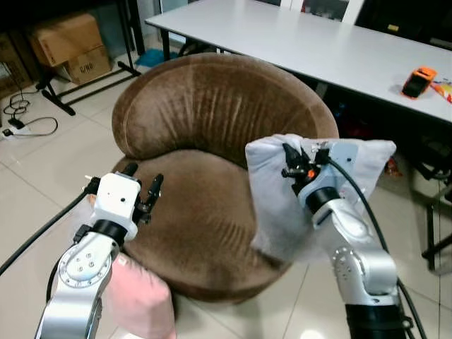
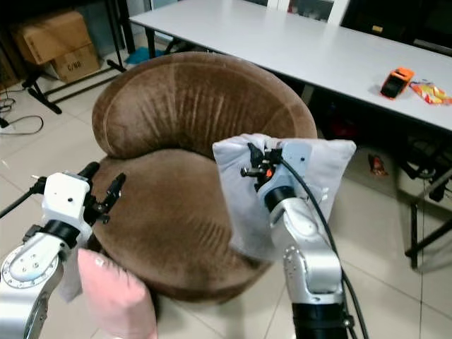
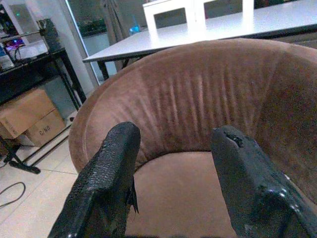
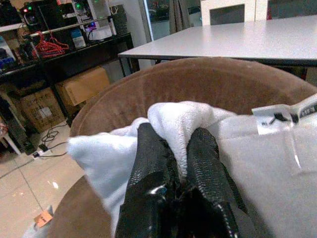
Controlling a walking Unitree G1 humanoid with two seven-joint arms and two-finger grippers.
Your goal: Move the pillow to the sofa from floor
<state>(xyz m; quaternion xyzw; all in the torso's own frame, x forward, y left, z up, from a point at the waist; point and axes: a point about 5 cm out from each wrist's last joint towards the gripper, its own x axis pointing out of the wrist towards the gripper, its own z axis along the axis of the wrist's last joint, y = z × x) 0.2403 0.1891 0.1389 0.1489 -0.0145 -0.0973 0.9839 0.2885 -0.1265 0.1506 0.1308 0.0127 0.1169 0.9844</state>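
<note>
A: Start with the biggest thing. Where does everything sit against the sofa?

B: The sofa (image 1: 205, 162) is a round brown tub chair in the middle of the floor. Behind its curved back runs a long white table (image 1: 311, 42). An orange device (image 1: 419, 81) lies near the table's far end on the robot's right.

A: And the pillow?

B: The white pillow (image 1: 282, 205) is off the floor. It hangs upright at the sofa's right edge, its lower part draping over the seat rim and its upper part level with the backrest. A small label (image 4: 282, 115) shows on its cover.

A: What holds it there?

B: The right gripper (image 1: 292, 166). The right arm rises from below, bent at the elbow, with the wrist tilted up toward the sofa's back. Its two black fingers (image 4: 148, 168) are pinched together on a bunched fold at the pillow's top edge.

A: The other arm?

B: The left arm is raised at the sofa's front left. The left gripper (image 1: 143, 189) is above the seat's front rim and points at the backrest. Its fingers (image 3: 104, 178) stand wide apart with nothing between them.

A: Anything smaller nearby?

B: A pink cushion (image 1: 138, 300) sits low against the sofa's front left, under the left arm. Cardboard boxes (image 1: 67, 46) stand well beyond the sofa's left side, with a black cable (image 1: 28, 127) on the tiles near them.
</note>
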